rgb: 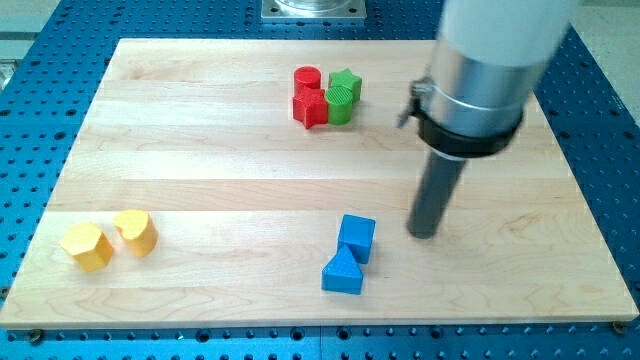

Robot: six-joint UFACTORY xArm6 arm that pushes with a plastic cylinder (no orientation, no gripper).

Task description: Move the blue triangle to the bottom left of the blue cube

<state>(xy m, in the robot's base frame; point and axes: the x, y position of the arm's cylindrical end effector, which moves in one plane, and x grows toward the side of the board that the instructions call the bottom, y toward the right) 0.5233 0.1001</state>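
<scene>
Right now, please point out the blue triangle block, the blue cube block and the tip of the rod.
blue triangle block (342, 273), camera view, front face.
blue cube block (357, 236), camera view, top face.
my tip (425, 234), camera view, rod's lower end.

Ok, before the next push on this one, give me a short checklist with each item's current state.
1. Tip visible: ok, it sits at the view's right of the blue cube, apart from it.
2. Blue triangle at the cube's bottom left: ok, it lies just below and slightly left, touching the cube.
3. Tip clear of the triangle: ok, a gap shows.
4. Red blocks and green blocks out of the way: ok, clustered near the view's top.
5. Yellow blocks out of the way: ok, far at the view's left.
6. Further push needed: cannot tell.
</scene>
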